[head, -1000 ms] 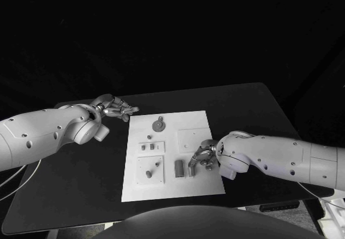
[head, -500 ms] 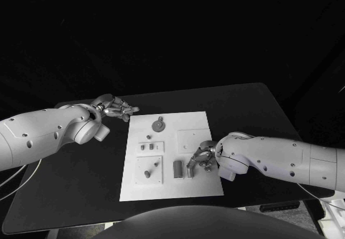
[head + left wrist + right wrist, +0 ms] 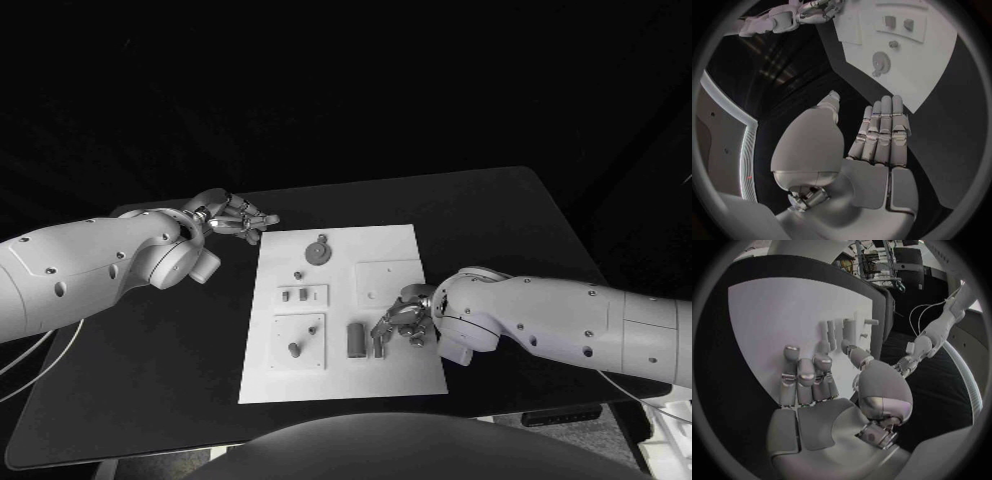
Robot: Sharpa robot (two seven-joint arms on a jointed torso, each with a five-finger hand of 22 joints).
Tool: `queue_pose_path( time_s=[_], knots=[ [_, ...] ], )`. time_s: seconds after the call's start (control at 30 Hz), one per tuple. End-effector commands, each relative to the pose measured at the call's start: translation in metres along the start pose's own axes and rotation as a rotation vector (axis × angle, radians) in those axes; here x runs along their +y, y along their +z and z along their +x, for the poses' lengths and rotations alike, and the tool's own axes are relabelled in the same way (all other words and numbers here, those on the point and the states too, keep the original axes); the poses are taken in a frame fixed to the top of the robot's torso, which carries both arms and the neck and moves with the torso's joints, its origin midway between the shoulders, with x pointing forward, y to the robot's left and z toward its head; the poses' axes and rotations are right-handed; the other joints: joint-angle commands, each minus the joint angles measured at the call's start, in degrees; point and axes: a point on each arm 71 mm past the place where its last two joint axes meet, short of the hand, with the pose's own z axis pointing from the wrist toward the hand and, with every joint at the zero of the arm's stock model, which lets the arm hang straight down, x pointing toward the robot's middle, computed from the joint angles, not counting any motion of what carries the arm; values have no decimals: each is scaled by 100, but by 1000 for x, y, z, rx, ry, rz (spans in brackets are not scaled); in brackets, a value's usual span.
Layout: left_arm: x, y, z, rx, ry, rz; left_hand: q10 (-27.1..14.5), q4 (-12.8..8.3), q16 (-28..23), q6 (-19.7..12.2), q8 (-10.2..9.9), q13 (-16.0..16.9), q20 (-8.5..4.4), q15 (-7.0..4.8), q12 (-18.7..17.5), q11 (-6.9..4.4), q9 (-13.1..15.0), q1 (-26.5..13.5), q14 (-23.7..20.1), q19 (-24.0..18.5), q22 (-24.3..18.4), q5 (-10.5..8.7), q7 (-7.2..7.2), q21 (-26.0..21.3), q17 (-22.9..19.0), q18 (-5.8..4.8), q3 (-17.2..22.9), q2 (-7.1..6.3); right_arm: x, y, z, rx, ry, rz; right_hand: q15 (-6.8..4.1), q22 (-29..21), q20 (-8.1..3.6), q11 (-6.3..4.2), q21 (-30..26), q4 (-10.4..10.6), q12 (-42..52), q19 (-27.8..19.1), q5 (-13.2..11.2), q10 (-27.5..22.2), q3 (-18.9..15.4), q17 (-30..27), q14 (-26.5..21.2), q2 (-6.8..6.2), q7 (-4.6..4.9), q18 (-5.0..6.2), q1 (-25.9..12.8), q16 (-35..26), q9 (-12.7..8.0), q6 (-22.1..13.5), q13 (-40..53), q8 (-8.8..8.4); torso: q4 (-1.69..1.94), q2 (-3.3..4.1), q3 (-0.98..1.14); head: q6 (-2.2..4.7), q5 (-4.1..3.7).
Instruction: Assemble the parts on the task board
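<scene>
The white task board (image 3: 411, 243) lies mid-table. On it are a round disc part (image 3: 317, 249), a small peg (image 3: 299, 275), a raised block with two small parts (image 3: 303, 295), a square block with a peg (image 3: 299, 346), a grey bar (image 3: 356, 339) and a thin bar (image 3: 379, 346). My right hand (image 3: 402, 321) rests over the board's near right part, its fingertips at the thin bar and nothing in its palm (image 3: 811, 390). My left hand (image 3: 232, 216) hovers off the board's far left corner, fingers straight and holding nothing (image 3: 879, 135).
A flat raised square (image 3: 389, 278) sits on the board just beyond my right hand. Bare black table (image 3: 490, 215) surrounds the board, with its front edge close to the board's near side.
My right hand has barely moved, and the thin bar is still beside the grey bar. The board's near end has slid slightly left. The left hand has stayed put.
</scene>
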Motion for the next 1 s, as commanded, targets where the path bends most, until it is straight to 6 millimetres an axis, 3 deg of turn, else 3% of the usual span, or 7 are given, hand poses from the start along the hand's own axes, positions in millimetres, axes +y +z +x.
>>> queue_pose_path(
  time_s=[0.03, 0.53, 0.77, 1.0],
  knots=[
    [-2, 0, 1, 11, 3, 6, 31, -11, -31, 21, -3, -8, 3, 3, 17, -10, -8, -5, 23, 42, -7, -27, -17, -40, 6, 61, 5, -43, 2, 0, 3, 18, -18, -20, -40, 86, -37, 2, -14, 54, -11, -22, 11, -38, -7, 4, -20, -66, 4, 44, -2, 19, -11, -34, 6, -25, 1, 1, 0, 0, 2],
    [-1, 0, 0, 7, 4, 5, 31, -11, -33, 22, -3, -8, 3, 4, 17, -10, -9, -7, 23, 42, -8, -27, -16, -40, 8, 61, 11, -45, -13, -6, -12, -79, -37, -44, -53, 85, -48, 3, -15, 103, -8, -14, 11, -42, 5, 3, -20, -85, 5, 44, 57, 21, -19, -46, 7, -27, -2, -2, 1, 0, 7],
    [0, 0, -1, 1, 4, 5, 32, -11, -34, 23, -3, -8, 3, 3, 17, -11, -9, -6, 24, 43, -8, -27, -17, -39, 9, 62, 14, -45, -17, -16, -25, -167, -93, -111, -82, 81, -63, 42, -21, 17, 3, 5, 7, -54, -20, -8, -13, -143, 48, 44, 247, 11, -45, -170, 12, -75, -8, -1, 2, 0, 10],
    [-1, -1, -1, 3, 4, 5, 34, -12, -34, 25, -2, -7, 2, 3, 18, -11, -9, -3, 26, 44, -8, -26, -17, -38, 11, 62, 18, -43, -9, -20, -25, -193, -161, -186, -100, 78, -70, 1, -29, -166, 24, 39, 8, -40, -49, -17, 18, -113, 3, 44, 501, 11, 7, -59, 14, 30, -3, 3, 6, 0, 12]
  ],
)
